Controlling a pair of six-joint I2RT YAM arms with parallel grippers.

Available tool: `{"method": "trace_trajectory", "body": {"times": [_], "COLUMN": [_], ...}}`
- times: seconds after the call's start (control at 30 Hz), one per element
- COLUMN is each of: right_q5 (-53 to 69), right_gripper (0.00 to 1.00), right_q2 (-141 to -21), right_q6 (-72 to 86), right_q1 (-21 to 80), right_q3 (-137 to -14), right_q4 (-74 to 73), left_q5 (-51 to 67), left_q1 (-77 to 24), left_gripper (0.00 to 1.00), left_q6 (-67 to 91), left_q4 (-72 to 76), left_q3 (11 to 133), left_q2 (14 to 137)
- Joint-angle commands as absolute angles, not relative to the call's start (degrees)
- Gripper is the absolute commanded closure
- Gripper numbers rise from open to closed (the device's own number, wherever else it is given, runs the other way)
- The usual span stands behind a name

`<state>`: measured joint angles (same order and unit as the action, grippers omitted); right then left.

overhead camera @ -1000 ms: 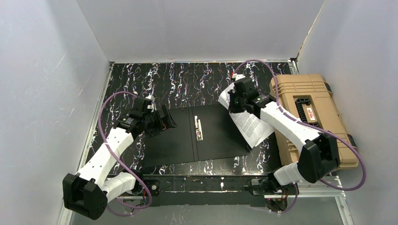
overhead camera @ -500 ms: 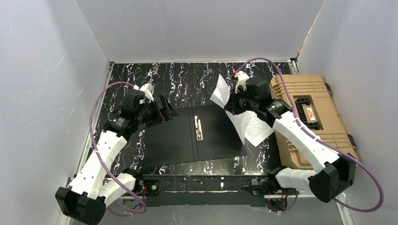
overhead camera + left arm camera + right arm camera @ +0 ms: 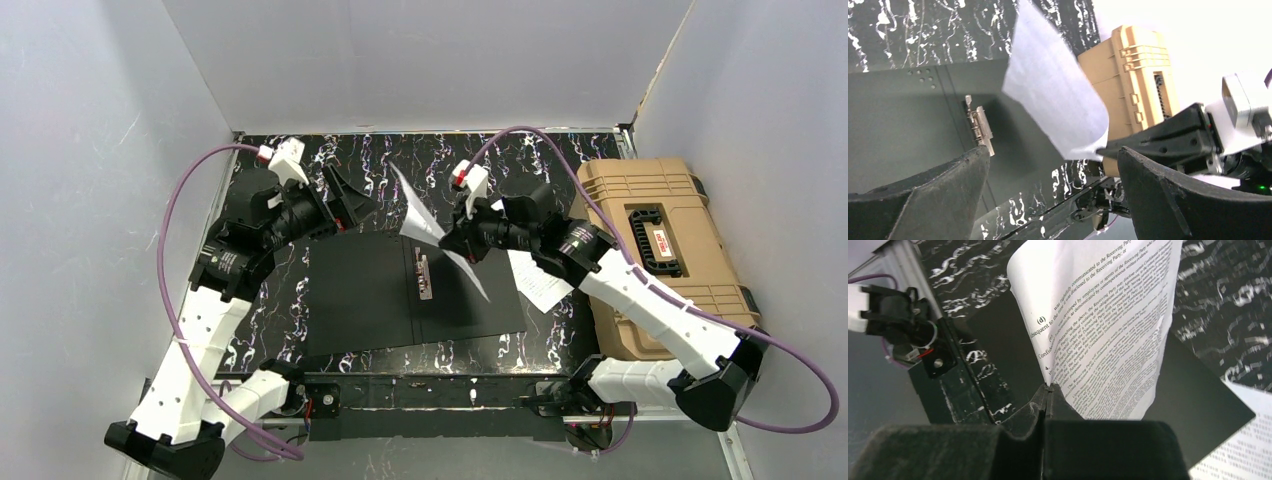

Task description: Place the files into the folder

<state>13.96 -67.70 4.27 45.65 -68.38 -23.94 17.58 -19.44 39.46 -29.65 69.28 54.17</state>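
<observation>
The folder lies open on the table, black inside up, with its metal clip along the spine. My right gripper is shut on one printed white sheet and holds it in the air over the folder's right half; the sheet hangs curled. Another printed sheet lies by the folder's right edge. My left gripper is open and empty, raised above the folder's far left corner. In the left wrist view the held sheet hangs to the right of the clip.
A bulky tan plastic case with a black handle stands along the right side of the table. Grey walls close in the left, back and right. The arm bases and a metal rail run along the near edge.
My right gripper has carried the sheet left, from beside the case to over the folder. My left gripper has risen and moved back toward the far left corner of the folder.
</observation>
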Motion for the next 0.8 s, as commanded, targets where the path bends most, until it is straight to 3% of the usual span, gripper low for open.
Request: {"method": "trace_trajectory", "body": {"times": [0.0,0.47,0.77], "right_q5": [12.75,6.33,-1.72], "right_gripper": [0.99,0.99,0.99], "right_q2": [-67.3,-70.24,-70.41], "right_q6": [0.29,-3.5,-4.51], "right_q1": [51.37,63.38,68.25], "right_q3": [-73.41,-76.86,-76.86], "right_q4": [-23.45,-24.75,-23.75], "left_q5": [20.82,23.97,28.73], "left_q1": [-19.16,-19.09,-19.11], "left_gripper": [0.02,0.02,0.21], "left_q6": [40.65,42.14,42.55], "left_q4": [-29.21,-31.25,-31.28], "left_q3": [73.42,75.17,74.97], "left_q2": [56.37,59.32,60.64]}}
